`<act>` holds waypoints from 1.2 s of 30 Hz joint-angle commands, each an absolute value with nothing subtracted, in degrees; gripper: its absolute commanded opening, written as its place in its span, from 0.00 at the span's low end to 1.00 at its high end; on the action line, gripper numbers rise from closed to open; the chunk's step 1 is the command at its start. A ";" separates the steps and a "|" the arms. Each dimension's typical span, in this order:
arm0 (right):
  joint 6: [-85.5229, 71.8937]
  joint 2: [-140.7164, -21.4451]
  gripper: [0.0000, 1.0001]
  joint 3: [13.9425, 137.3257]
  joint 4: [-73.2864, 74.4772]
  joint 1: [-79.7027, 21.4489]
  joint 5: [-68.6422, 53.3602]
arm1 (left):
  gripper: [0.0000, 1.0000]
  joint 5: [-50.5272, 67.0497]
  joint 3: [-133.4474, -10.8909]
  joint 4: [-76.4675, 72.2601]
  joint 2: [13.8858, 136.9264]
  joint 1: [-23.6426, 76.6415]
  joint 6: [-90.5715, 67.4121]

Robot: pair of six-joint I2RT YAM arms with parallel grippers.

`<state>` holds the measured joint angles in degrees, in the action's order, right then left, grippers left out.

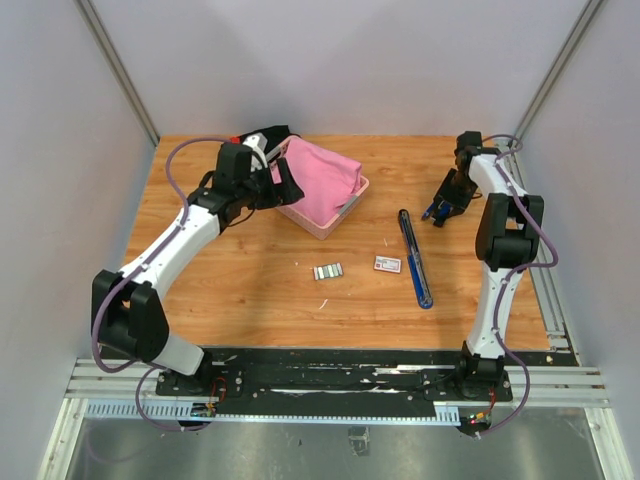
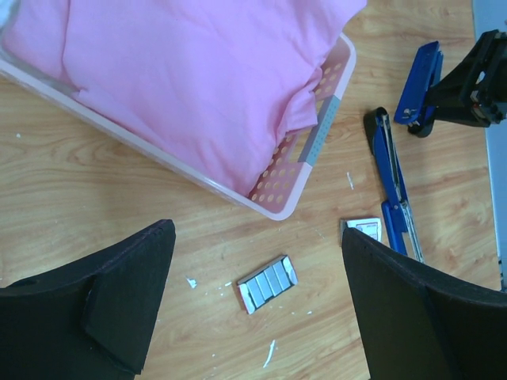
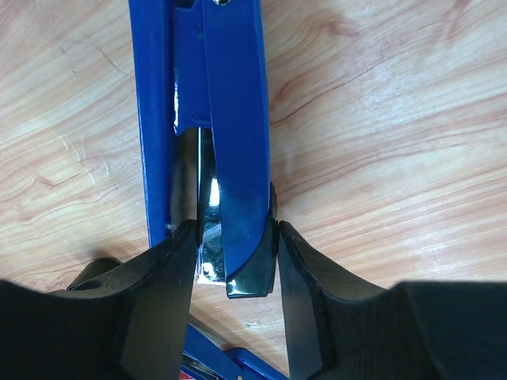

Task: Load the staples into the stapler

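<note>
The right gripper has its two black fingers drawn in narrow, pressed against both sides of a blue stapler at its black-tipped end, with a chrome strip showing in the slot between them. This happens near the far right corner of the wooden table. The left gripper hangs with its fingers spread wide and holding nothing, above the pink mesh basket, which sits by the far edge, left of centre, with pink cloth in it. The staples, a small silvery block, lie bare on the wood about midway between the left and right edges, nearer the near edge. Their white carton rests close to their right. Just to the right of the carton, a second blue stapler lies opened out flat.
</note>
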<state>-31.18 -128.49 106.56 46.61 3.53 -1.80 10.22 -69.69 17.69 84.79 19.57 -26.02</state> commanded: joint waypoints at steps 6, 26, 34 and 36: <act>-26.57 -129.76 0.08 108.58 49.40 4.39 -1.03 | 0.90 11.50 -69.59 14.88 81.82 19.13 -28.16; -16.69 -106.39 0.00 90.09 43.19 2.17 -12.84 | 0.89 12.71 -67.67 11.54 81.62 26.37 -38.84; -16.88 -103.98 0.00 83.61 41.11 -1.11 -14.44 | 0.89 13.51 -66.02 9.94 82.95 29.00 -44.58; -16.94 -103.45 0.01 83.06 40.80 -2.50 -14.69 | 0.89 15.74 -65.78 8.42 84.12 29.28 -46.17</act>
